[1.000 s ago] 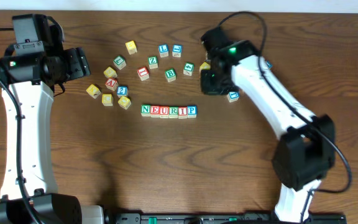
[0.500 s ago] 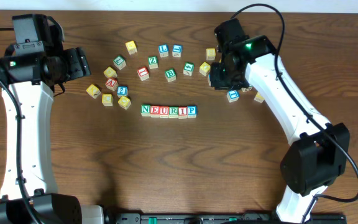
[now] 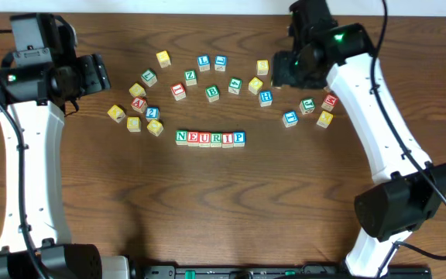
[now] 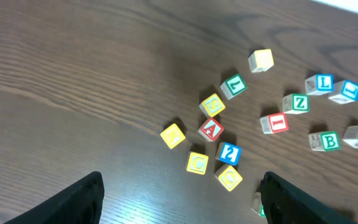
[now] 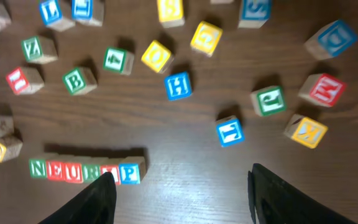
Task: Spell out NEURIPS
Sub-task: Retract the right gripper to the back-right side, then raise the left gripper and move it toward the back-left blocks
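Six small colour-bordered wooden letter cubes [image 3: 210, 138] sit touching at the middle of the brown wooden table [image 3: 207, 209], reading NEURIP; S is missing. The right gripper [image 5: 179, 186] and left gripper [image 4: 182, 193] hang spread, empty. Next, I reckon: pick an S from the loose cubes [image 3: 265, 97] near the far edge.

left arm [image 3: 41, 155]: rocking a white shell, black joints
right arm [image 3: 378, 124]: same deal, green light [image 3: 337, 36] glowing
cables [image 3: 20, 167]: black, trailing alongside
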